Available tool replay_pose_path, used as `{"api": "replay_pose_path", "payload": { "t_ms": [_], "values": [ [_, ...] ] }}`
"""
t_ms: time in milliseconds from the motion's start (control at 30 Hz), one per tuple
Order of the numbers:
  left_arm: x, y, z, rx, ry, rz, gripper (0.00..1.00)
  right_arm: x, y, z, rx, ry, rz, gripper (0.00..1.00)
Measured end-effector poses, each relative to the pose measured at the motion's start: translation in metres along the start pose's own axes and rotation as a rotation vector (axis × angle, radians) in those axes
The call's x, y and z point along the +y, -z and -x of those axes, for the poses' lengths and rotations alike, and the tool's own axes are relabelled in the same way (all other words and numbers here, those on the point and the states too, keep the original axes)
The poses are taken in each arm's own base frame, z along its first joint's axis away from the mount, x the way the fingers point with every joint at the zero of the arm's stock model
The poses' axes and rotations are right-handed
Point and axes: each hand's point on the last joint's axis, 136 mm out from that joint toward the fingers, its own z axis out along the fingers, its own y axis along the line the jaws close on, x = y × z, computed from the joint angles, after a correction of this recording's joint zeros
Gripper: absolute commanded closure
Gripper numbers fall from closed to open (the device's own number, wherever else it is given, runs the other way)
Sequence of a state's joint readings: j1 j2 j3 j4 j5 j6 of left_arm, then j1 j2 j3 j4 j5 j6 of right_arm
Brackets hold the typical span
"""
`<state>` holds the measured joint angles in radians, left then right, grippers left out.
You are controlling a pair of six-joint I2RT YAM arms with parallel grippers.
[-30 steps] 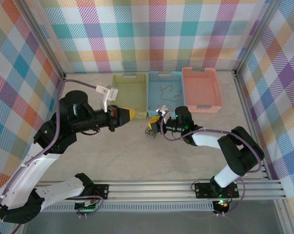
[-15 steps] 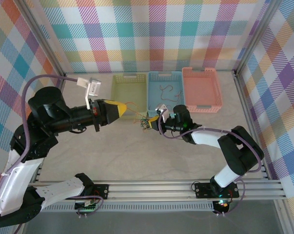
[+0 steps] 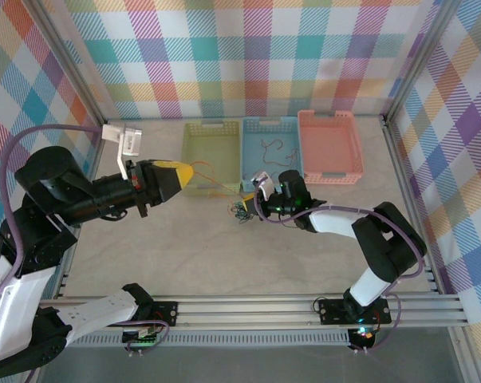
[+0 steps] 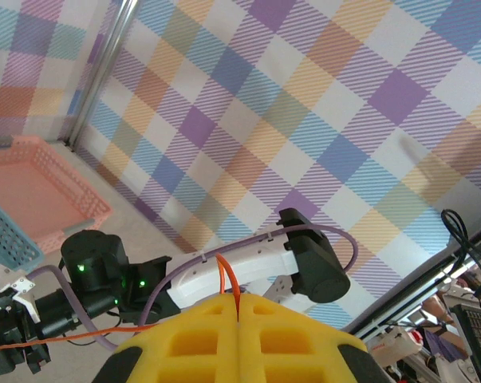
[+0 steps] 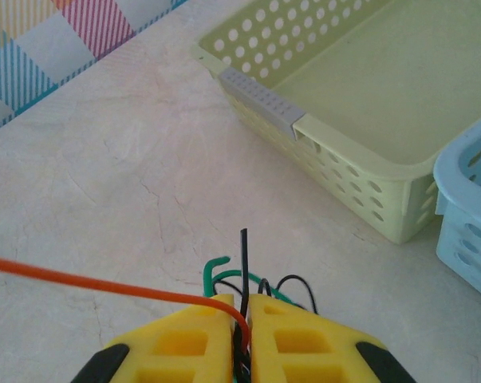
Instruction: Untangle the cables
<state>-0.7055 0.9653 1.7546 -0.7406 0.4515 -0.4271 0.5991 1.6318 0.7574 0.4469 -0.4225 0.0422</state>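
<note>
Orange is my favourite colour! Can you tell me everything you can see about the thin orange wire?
The thin orange wire is a very skinny, smooth, bendy-looking strand. It runs almost straight between the two claws. One end is pinched in the shut yellow foam left claw, where it curls up in a tiny loop. The other end slips into the nearly shut yellow foam right claw, tucked in beside a thin green strand and a thin black strand.

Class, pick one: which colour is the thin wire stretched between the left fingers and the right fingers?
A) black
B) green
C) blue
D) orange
D: the orange wire is pinched in the left fingers and runs across to the right fingers, which are also closing on a green strand and a black strand.
</note>
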Motion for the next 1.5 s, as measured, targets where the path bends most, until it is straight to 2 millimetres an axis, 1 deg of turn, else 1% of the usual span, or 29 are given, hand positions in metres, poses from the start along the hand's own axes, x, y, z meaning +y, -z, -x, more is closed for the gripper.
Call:
{"api": "replay_pose_path", "payload": {
  "t_ms": [133,333,533,833,1000,1167,1267,1333,1400,1500],
  "values": [
    [-0.006,0.004,0.008,-0.022,-0.01,-0.005,1.0,-0.001,-0.001,0.004,-0.003,0.004,-0.003,0.87],
    [-0.003,0.005,0.014,-0.044,-0.013,0.021,1.0,-0.004,-0.003,0.003,0.015,-0.006,-0.016,0.87],
    [-0.004,0.009,0.031,-0.089,-0.043,0.062,1.0,-0.008,-0.009,0.002,0.04,-0.02,-0.024,0.87],
    [0.003,0.029,0.056,-0.19,-0.136,0.186,1.0,-0.012,-0.015,0.001,0.073,-0.037,-0.032,0.87],
    [0.009,0.041,0.063,-0.223,-0.171,0.257,1.0,-0.015,-0.02,-0.005,0.11,-0.055,-0.035,0.87],
    [0.014,0.048,0.068,-0.249,-0.193,0.304,1.0,-0.016,-0.021,-0.008,0.128,-0.065,-0.036,0.87],
    [0.017,0.05,0.067,-0.255,-0.198,0.322,1.0,-0.018,-0.021,-0.013,0.145,-0.074,-0.046,0.87],
    [0.025,0.05,0.061,-0.246,-0.193,0.345,1.0,-0.02,-0.021,-0.017,0.158,-0.081,-0.053,0.87],
    [0.036,0.052,0.05,-0.235,-0.184,0.378,1.0,-0.02,-0.021,-0.018,0.162,-0.083,-0.058,0.87],
    [0.066,0.051,0.021,-0.192,-0.151,0.458,1.0,-0.021,-0.02,-0.019,0.165,-0.084,-0.064,0.88]
  ]
}}
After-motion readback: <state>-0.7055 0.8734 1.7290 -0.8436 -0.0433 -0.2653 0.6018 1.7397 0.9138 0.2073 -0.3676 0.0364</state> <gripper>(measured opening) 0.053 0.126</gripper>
